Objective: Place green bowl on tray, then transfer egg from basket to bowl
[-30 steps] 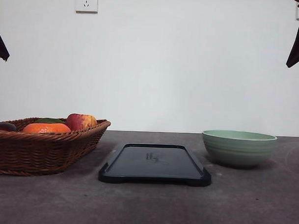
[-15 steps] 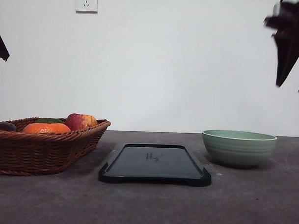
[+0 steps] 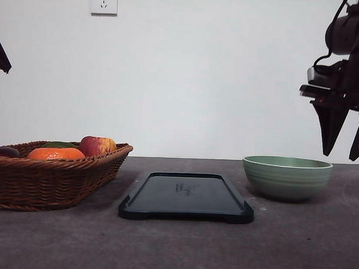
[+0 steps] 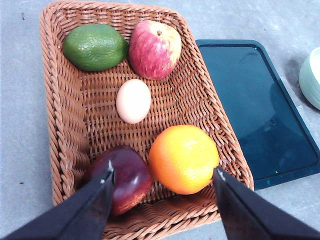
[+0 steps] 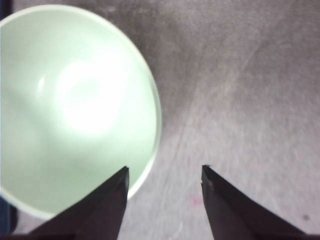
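The green bowl (image 3: 287, 177) stands empty on the table, right of the dark tray (image 3: 186, 197). My right gripper (image 3: 342, 157) hangs open just above the bowl's right rim; in the right wrist view the rim of the bowl (image 5: 75, 100) lies close to one of its fingertips (image 5: 125, 172). The pinkish egg (image 4: 133, 100) lies in the middle of the wicker basket (image 4: 62, 115), among the fruit. High over the basket's near end, my left gripper (image 4: 162, 175) is open and holds nothing.
The basket (image 3: 48, 174) at the table's left also holds a red-yellow apple (image 4: 155, 49), a green fruit (image 4: 95, 47), an orange (image 4: 183, 159) and a dark red fruit (image 4: 125, 177). The tray (image 4: 255, 105) lies just right of the basket. A wall stands behind the table.
My right arm has come down from the top right corner to just above the bowl's right rim. The left arm, bowl, tray and basket have not moved.
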`<state>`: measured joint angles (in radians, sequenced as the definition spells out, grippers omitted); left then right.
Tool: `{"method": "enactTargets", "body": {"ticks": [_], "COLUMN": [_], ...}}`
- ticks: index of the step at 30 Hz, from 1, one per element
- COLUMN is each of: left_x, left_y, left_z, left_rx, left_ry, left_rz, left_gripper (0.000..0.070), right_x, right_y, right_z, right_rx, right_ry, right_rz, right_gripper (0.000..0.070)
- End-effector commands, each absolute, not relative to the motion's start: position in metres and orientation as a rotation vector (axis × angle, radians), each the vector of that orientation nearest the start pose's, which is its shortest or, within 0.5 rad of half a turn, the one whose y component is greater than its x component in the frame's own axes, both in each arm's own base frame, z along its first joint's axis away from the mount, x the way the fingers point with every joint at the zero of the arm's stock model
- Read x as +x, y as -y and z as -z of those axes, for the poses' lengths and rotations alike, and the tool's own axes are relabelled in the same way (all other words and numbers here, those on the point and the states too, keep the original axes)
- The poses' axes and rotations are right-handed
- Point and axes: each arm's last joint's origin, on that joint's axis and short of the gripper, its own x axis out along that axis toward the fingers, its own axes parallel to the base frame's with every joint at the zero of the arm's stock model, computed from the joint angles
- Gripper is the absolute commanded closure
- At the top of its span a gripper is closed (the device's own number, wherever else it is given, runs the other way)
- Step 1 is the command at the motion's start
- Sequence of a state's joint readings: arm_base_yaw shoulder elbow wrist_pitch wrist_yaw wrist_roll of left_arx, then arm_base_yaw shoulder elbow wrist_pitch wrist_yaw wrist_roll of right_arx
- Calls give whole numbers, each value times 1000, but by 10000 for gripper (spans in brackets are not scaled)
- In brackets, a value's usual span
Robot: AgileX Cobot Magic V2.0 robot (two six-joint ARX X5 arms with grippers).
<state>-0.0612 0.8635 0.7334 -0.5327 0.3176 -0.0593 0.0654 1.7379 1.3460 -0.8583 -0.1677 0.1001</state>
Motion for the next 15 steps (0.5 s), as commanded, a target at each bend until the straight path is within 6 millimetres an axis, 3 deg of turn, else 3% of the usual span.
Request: {"method": "enactTargets", "body": {"ticks": [1,10,13,15], "left_x": [175,175,175,175], "left_y": [20,20,20,20], "left_z": [-280,-280,-280,-280], "left_rx": [-126,-126,-126,-126], "left_ry": [-646,-646,-646,-646], "left_rz": [358,358,358,358], "left_gripper": [310,310,310,310], "right_x": [351,361,362,362], "right_y": [-29,-31,-31,-31], "right_z": [-233,-216,-212,-212], "right_rx": [134,137,134,132], "right_ry": [-1242,-1261,-1268,-1267], "right_rz": [-154,-174,-175,-174], "right_gripper": [424,544,678,700]}}
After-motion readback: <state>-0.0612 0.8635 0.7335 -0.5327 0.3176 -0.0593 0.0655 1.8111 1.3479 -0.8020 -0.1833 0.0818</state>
